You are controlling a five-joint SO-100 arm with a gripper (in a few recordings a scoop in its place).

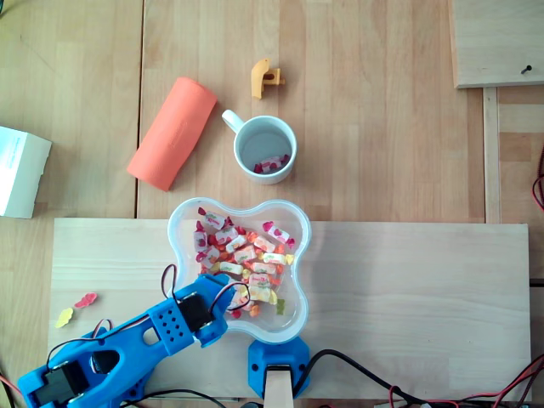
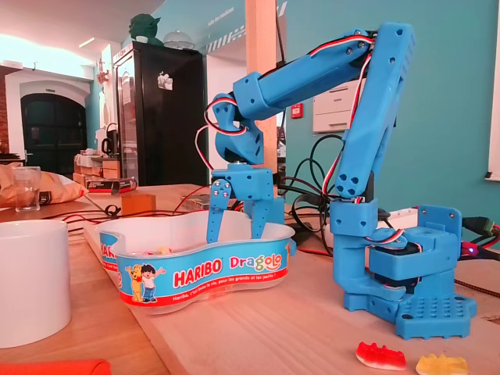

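Wooden counter (image 1: 408, 280) of light boards; teal wall behind in the fixed view. Blue arm (image 2: 312, 70) folded over from its base, wrist pointing straight down.

Jaws: fingers (image 2: 215, 223) spread well apart, tips lowered past the rim of the white lobed candy tub (image 2: 195, 273). Nothing visible between them. Tips end at the level of the tub wall, so I cannot tell whether they touch the contents.

Wrapped candies (image 1: 246, 255): loose heap in the tub, directly under the jaws and spreading up and right of them in the overhead view.

White mug (image 1: 265, 150): outside the tub, on the side away from the jaws, just beside the tub rim but apart from it; a few wrapped pieces (image 1: 274, 163) lie in its bottom.

Orange roll (image 1: 172, 132): lying on its side, up and left of the jaws, near the mug's handle.

Small orange plastic part (image 1: 265, 76): beyond the mug, well apart from the jaws.

Two gummy sweets (image 1: 85, 299): on the counter left of the jaws in the overhead view, outside the tub.
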